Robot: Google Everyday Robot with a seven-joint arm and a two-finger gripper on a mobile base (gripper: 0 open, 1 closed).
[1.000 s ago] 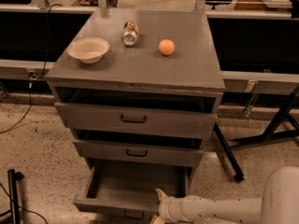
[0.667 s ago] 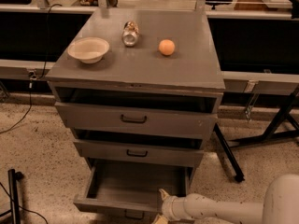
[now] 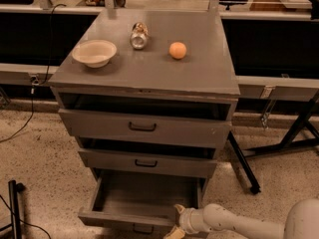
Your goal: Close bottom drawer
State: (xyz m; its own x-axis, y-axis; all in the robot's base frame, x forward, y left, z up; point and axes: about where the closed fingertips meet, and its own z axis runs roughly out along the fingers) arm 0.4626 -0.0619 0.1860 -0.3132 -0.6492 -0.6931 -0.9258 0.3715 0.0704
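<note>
at the bottom edge of the frame, right of centre, the gripper (image 3: pixel 173 230) sits at the right end of the bottom drawer's (image 3: pixel 142 195) front panel. its white arm (image 3: pixel 234 225) runs off to the lower right corner. whether the pincer is released or clenched i cannot tell, and contact with the panel is not clear either. over the last second the arm has sunk only a little toward the bottom edge. the drawer is pulled out as far as it was, so the push has likely not yet bitten.

the bottom drawer lies in the lower middle of the frame, open and showing a bare floor. its front faces the bottom edge, with the dark handle (image 3: pixel 143 229) near centre. its long axis runs left to right, and its travel runs up the frame into the cabinet.

above it are the middle drawer (image 3: pixel 147 163) and top drawer (image 3: pixel 144 127), each with a dark gap over it. farther up, the cabinet top (image 3: pixel 149 71) carries a bowl (image 3: pixel 94 52), a tipped can (image 3: pixel 139 35) and an orange (image 3: pixel 177 50).
</note>
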